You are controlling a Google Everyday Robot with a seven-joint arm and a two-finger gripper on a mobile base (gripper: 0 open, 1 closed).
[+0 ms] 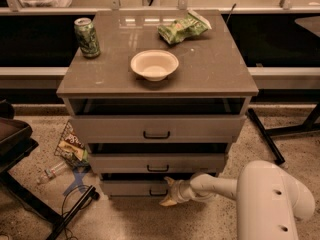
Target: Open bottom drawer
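The grey cabinet has three drawers. The bottom drawer [131, 187] is the lowest, with a flat grey front and a small black bar handle [157, 192]. A dark gap shows above its front. My gripper [167, 192] reaches in from the right on a white arm [220, 186]. It is at the handle, with one cream finger above it and one below, right of the handle. The top drawer [156, 128] and middle drawer [157, 163] sit above, each with a dark gap over its front.
On the cabinet top stand a green can [87, 37], a white bowl [154, 64] and a green chip bag [182, 28]. On the floor to the left lie a snack bag [71, 146], a plastic bottle [50, 173] and a black chair base [30, 194]. A black table leg [265, 136] stands right.
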